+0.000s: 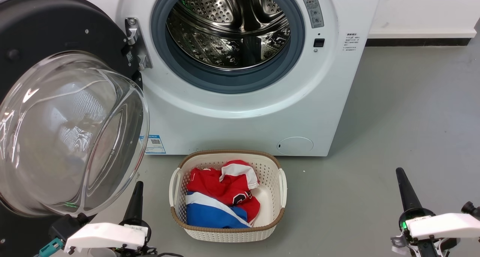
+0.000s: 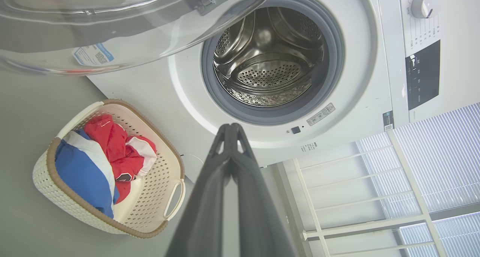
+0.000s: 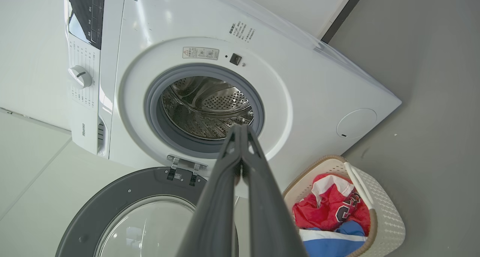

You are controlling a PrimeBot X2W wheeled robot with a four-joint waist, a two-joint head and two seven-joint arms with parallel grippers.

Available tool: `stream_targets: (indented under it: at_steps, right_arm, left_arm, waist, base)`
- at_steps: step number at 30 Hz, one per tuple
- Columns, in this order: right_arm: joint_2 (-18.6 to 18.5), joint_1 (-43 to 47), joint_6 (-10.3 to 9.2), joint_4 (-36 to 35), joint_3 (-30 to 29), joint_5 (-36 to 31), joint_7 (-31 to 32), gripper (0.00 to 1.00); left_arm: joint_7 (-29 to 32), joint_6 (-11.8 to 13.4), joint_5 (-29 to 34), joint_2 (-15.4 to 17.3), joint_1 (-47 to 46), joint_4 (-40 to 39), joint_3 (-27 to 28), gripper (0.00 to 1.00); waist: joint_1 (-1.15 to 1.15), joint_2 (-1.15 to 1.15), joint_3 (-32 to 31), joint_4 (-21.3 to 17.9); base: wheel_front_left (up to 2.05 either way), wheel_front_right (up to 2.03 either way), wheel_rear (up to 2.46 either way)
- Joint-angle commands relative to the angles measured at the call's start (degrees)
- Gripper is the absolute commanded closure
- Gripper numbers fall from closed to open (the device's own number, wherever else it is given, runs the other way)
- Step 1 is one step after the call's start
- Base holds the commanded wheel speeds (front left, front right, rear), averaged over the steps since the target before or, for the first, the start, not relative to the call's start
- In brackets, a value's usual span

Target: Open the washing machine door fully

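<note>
Head view: the door [image 1: 56,110] hangs at the left of the frame, swung well off the washing machine [image 1: 240,114] on its hinge [image 1: 135,43], glass bulge facing the camera. The drum [image 1: 228,28] at top ctr is fully exposed. The door is prob. at or near full swing, so the job looks about done. The left tool [image 1: 138,185] sits lower left, just below the door's bottom edge; contact can't be told. The right tool [image 1: 400,173] is lower right over bare floor [image 1: 412,110], well apart from everything. Both are likely parked low to stay out of the door's arc. A basket [image 1: 225,234] w/ clothes [image 1: 221,197] stands before the machine, bottom ctr.

Left wrist view: fingers [image 2: 208,200] pressed tip to tip, nothing btwn them; door glass crosses the upper left.

Right wrist view: same, fingers closed tight & empty; door at lower left, wide of the opening.
</note>
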Motion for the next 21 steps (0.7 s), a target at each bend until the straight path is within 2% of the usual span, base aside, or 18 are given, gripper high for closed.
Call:
stream_targets:
  at_steps: [1,21]
  right_arm:
    - [-0.23,-1.46,0.00,-0.28,-0.17,1.73,0.42,1.00]
    - [-0.19,-2.72,-0.01,0.48,-0.85,12.37,3.31,1.00]
  left_arm:
    - [0.45,-0.33,-1.75,0.38,-1.61,-0.27,0.34,1.00]
    - [3.33,-1.02,-12.78,0.30,-2.94,0.57,1.97,1.00]
  waist:
    - [0.00,0.00,0.02,-0.01]
    - [0.00,0.00,0.21,-0.11]
  base:
    - [0.00,0.00,0.00]
    - [0.00,0.00,0.00]
